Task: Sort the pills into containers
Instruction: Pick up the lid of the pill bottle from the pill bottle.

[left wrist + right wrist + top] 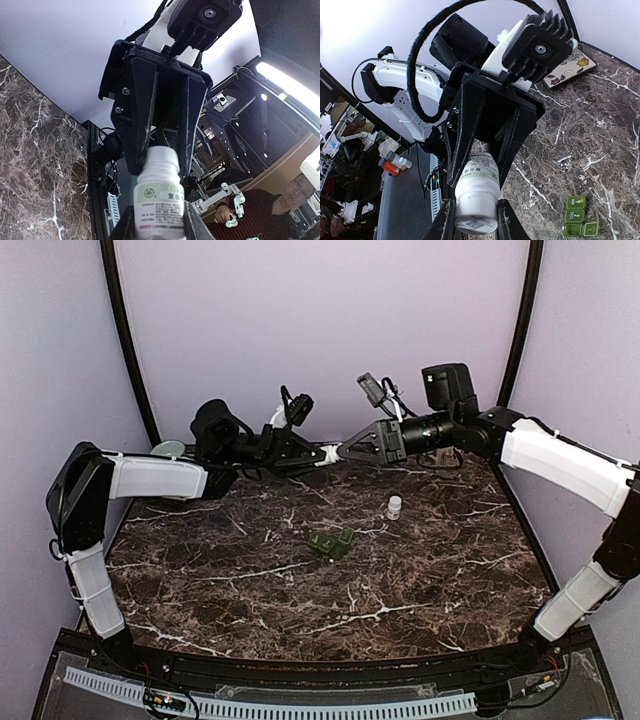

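Observation:
A white pill bottle (pixel 328 453) hangs in the air above the far side of the table, held from both ends. My left gripper (pixel 317 455) is shut on its labelled body (pixel 161 200). My right gripper (pixel 341 452) is shut on its ribbed cap (pixel 476 202). In the left wrist view my left gripper (pixel 160 222) hugs the body, and the right arm's fingers (pixel 137 150) close on the cap. In the right wrist view my right gripper (pixel 475 222) frames the cap. A green pill organiser (pixel 332 541) lies mid-table and also shows in the right wrist view (pixel 577 222).
A small white bottle (pixel 394 506) stands right of centre on the marble table (pixel 250 610). A pale round dish (pixel 168 448) sits at the far left behind the left arm. A flowered tile (pixel 568 70) lies near the back wall.

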Motion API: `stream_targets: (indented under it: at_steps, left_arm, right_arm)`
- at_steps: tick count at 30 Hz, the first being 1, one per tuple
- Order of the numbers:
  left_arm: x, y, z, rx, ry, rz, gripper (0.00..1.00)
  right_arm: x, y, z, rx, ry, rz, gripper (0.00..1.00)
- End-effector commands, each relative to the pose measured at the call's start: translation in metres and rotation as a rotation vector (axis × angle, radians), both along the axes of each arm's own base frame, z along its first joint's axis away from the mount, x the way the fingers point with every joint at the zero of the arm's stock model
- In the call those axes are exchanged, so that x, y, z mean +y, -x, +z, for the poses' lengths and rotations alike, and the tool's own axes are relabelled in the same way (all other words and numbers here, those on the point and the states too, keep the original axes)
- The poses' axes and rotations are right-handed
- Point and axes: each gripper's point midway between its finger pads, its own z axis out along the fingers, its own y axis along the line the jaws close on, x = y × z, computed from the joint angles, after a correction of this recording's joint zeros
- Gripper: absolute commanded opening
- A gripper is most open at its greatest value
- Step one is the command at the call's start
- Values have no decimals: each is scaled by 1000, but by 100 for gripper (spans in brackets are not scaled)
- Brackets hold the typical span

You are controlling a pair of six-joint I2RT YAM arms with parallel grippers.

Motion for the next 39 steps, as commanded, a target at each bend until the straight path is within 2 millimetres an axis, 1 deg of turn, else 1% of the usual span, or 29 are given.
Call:
stream_targets:
  at_steps: [1, 10, 16, 23, 31, 39]
  left_arm:
    - [10, 19, 26, -112, 80, -35, 0]
    - [12, 24, 29, -101, 92, -54, 0]
    - [13, 26, 29, -98, 92, -59, 0]
    - [13, 26, 28, -102, 93, -58, 0]
    - [12, 25, 18, -104, 76, -44, 0]
    - [14, 24, 3, -111, 61, 2, 0]
  right_arm:
    - [-5, -6, -9, -63, 34, -40, 0]
    - [-9, -7, -6, -94, 43, -62, 0]
    - [-11, -6, -3, -108, 43, -70, 2]
    - [-13, -5, 0, -114, 44, -81, 2]
    - [-20, -10, 9, -117, 14, -127, 1]
    - [-30, -17, 6, -99, 8, -182, 0]
